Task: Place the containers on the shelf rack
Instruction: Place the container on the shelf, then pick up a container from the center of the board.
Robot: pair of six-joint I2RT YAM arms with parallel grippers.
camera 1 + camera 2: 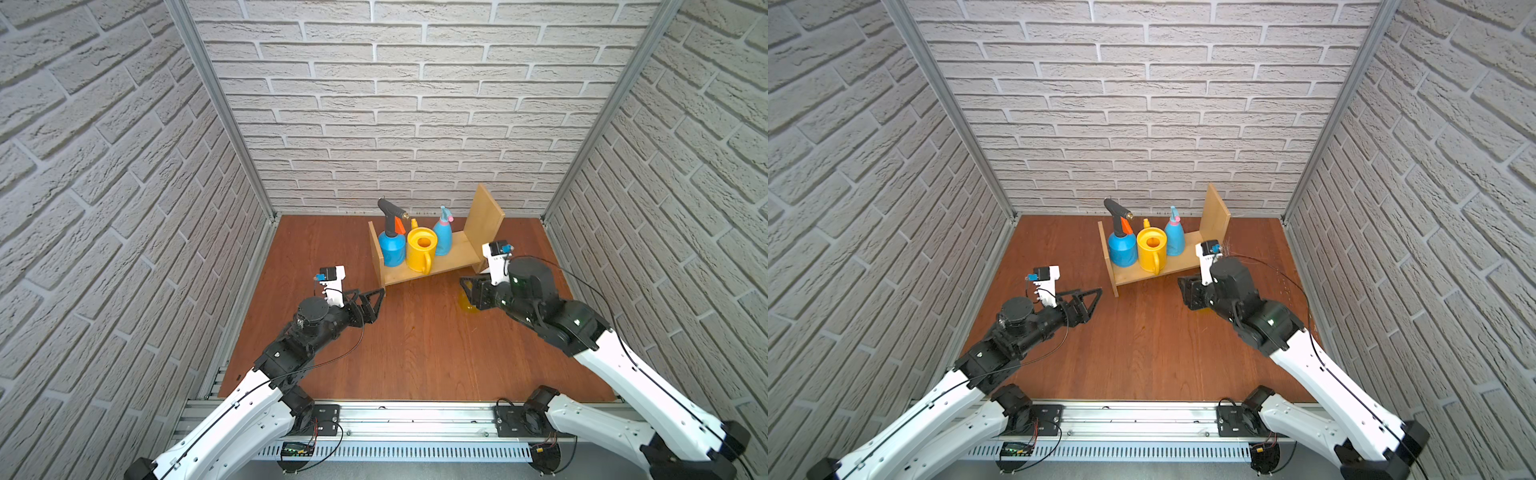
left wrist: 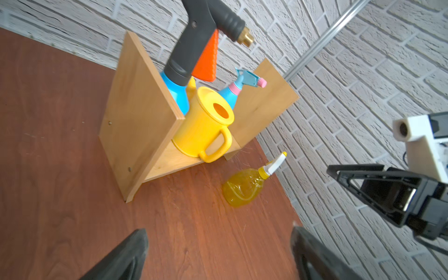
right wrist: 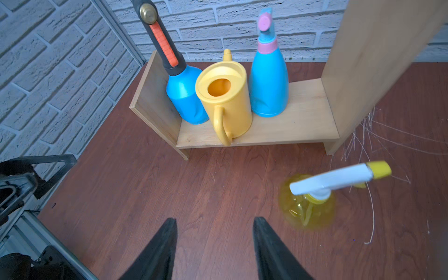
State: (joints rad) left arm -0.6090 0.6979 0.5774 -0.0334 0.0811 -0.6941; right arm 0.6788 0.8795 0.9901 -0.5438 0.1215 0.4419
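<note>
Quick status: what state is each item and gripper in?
Blue pump sprayer: upright on the shelf rack.
Yellow watering can: upright on rack.
Blue teardrop bottle: upright on rack.
Clear yellow spray bottle: on the table, off rack.
Left gripper: open, empty.
Right gripper: open, empty.

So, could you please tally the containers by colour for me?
Blue: 2, the pump sprayer and the teardrop spray bottle.
Yellow: 2, the watering can and the clear spray bottle.
Total: 4.
</note>
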